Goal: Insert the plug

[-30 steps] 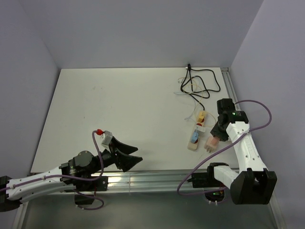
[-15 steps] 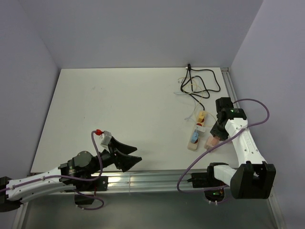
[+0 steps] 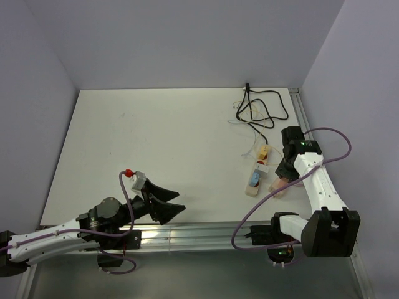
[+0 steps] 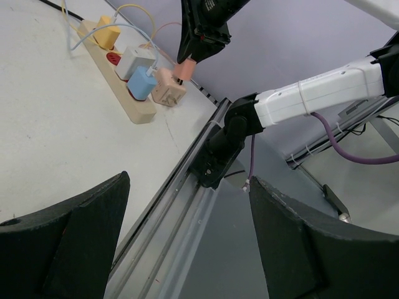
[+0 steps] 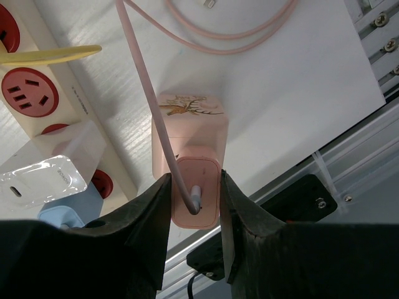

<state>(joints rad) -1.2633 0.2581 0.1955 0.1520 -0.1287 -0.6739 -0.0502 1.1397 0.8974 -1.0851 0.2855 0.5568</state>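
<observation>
the pink plug (image 5: 190,134) is near the right end of the worktop's (image 3: 156,137) near edge, just beside the near end of the power strip (image 3: 254,182). it looks low on or touching the worktop, not over any socket. the right gripper (image 5: 193,190) is clamped on the plug's narrower back end, one finger on each flat side, where the pink cable (image 5: 146,87) leaves it. the left gripper (image 4: 189,180) hangs wide apart and holds nothing. it is by the near edge, left of the middle and well apart from the strip.

the plug is likely light, rigid and smooth, so it may twist between the fingers if pushed off-axis. a hold on the flat sides seems sound, though one nearer the body would resist tilting better. the cable is limp and arcs back over the plug, so it may drag. the strip is unheld and may slide under pressing.

a clear charger (image 5: 40,180) and a blue charger (image 5: 65,215) fill the strip's near end, and a yellow plug (image 3: 264,151) sits at its far end. a bare red socket (image 5: 28,93) lies between them. a black cable (image 3: 268,106) is coiled toward the far right corner, away from the work.
</observation>
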